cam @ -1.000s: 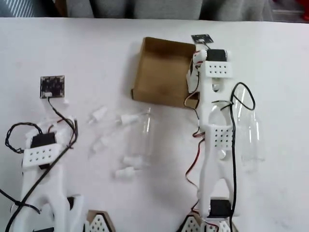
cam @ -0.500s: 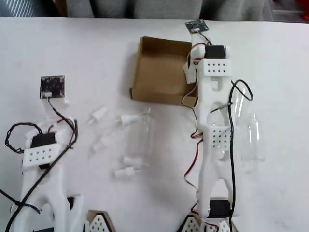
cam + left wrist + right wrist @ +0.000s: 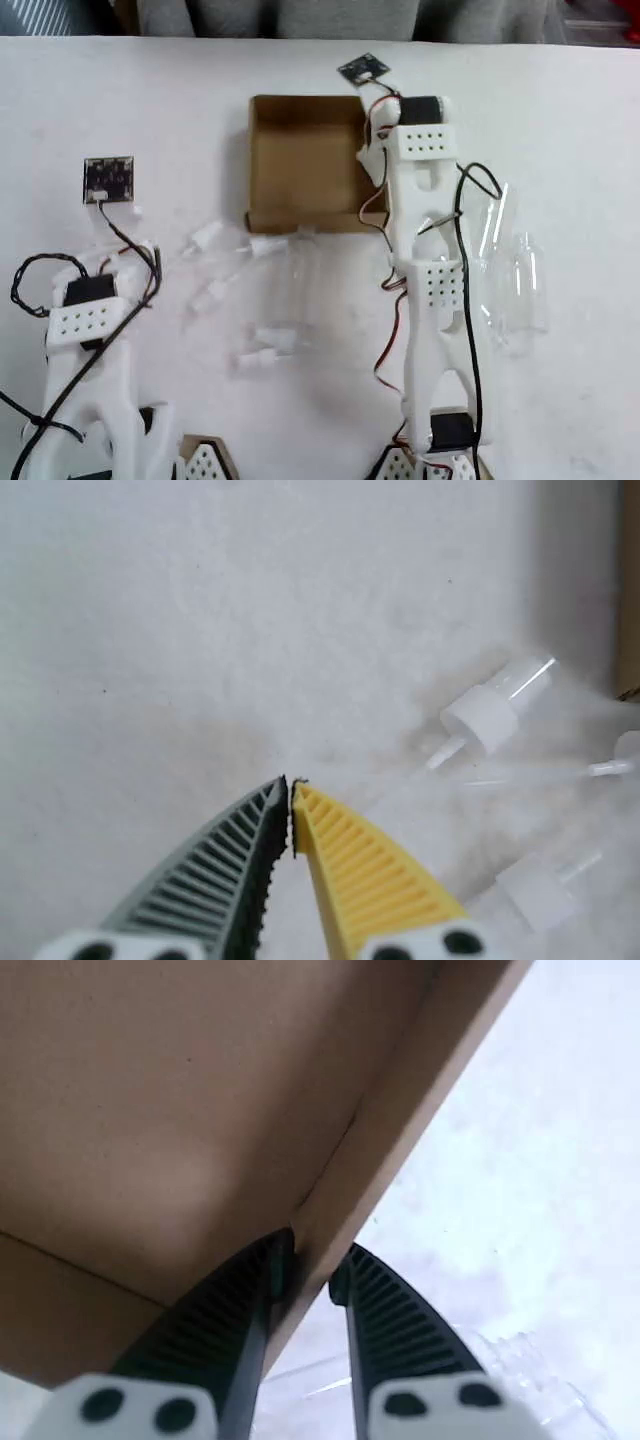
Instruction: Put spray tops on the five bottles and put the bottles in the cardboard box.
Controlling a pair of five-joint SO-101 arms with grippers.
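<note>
The wall of the open brown cardboard box (image 3: 150,1110) is pinched by the right gripper (image 3: 312,1252); the left gripper (image 3: 291,785) (near a white plastic spray top (image 3: 488,712)) is seen pressed together.

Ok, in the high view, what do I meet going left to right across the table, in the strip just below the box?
Left arm → loose spray top → clear bottle lying down → right arm → clear bottles.
</note>
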